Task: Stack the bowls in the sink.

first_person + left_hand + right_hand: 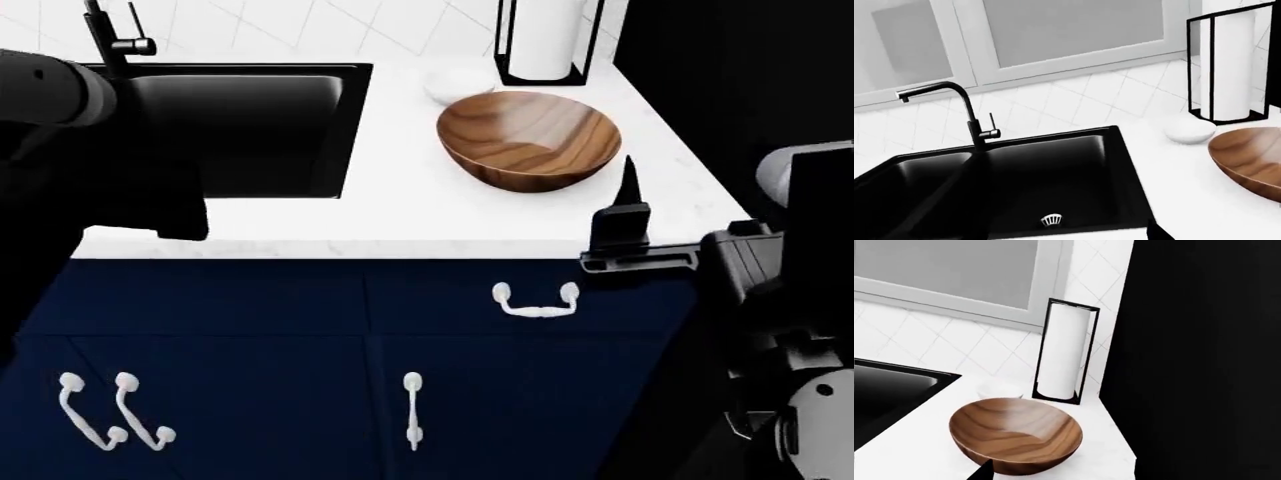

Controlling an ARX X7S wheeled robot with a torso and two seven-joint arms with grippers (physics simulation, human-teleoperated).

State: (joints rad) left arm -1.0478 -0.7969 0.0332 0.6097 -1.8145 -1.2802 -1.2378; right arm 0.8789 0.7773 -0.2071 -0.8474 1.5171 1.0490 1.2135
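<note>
Near the surface's (400, 225) front edge my right gripper (625, 200) hangs just short of the wooden bowl (531, 138); I cannot tell either jaws' opening. I judge that wide, grained bowl stiff and smooth, best pinched at its rim. Behind it sits the small white bowl (457, 82); both lie beside the black sink (350, 130).

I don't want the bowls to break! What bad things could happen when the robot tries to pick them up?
1. The wooden bowl sits back from the counter's front edge, with the right gripper just in front of it; a clumsy nudge might slide it instead of gripping it.
2. The small white bowl sits close to the paper-towel stand, so reaching for it could bump the stand.
3. Both bowls are outside the sink, so one could slip while being carried over.
</note>
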